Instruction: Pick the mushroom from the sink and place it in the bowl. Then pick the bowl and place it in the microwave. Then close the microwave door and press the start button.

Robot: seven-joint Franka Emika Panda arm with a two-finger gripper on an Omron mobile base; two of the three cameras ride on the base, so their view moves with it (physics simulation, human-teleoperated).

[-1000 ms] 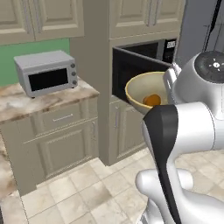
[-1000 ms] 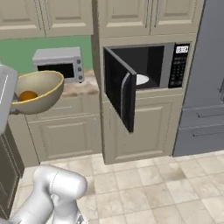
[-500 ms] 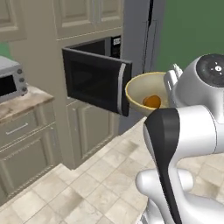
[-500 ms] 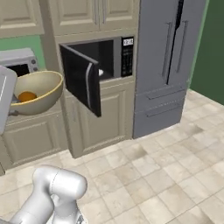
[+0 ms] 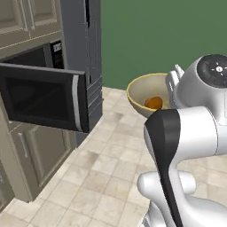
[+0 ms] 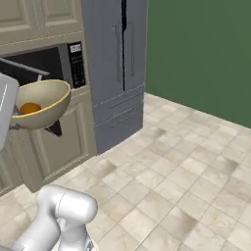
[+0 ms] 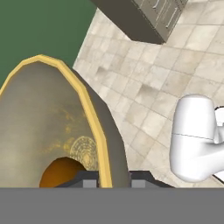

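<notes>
Orange-brown and small, the mushroom (image 5: 154, 102) sits at the bottom of the tan-olive bowl (image 5: 148, 92), so the first step looks done. In the hand view the gripper (image 7: 109, 180) straddles the bowl's yellowish rim: one dark fingertip lies inside the wall, the other outside, clenched on the rim, with the bowl carried in the air above the tiled floor (image 6: 186, 162).

Judging from this, the step in hand is carrying the bowl to the microwave (image 5: 40, 57). Its cavity is open, and the microwave door (image 5: 42, 97) stands swung out toward the room, its black window facing the camera in the left base view. The bowl is well apart from that opening, off to the right of the door, with the tall grey refrigerator (image 6: 115, 63) between them.

Next, the bowl has to come round the edge of the open door and enter the cavity level, so the mushroom stays put, then be set down before the fingers release.
</notes>
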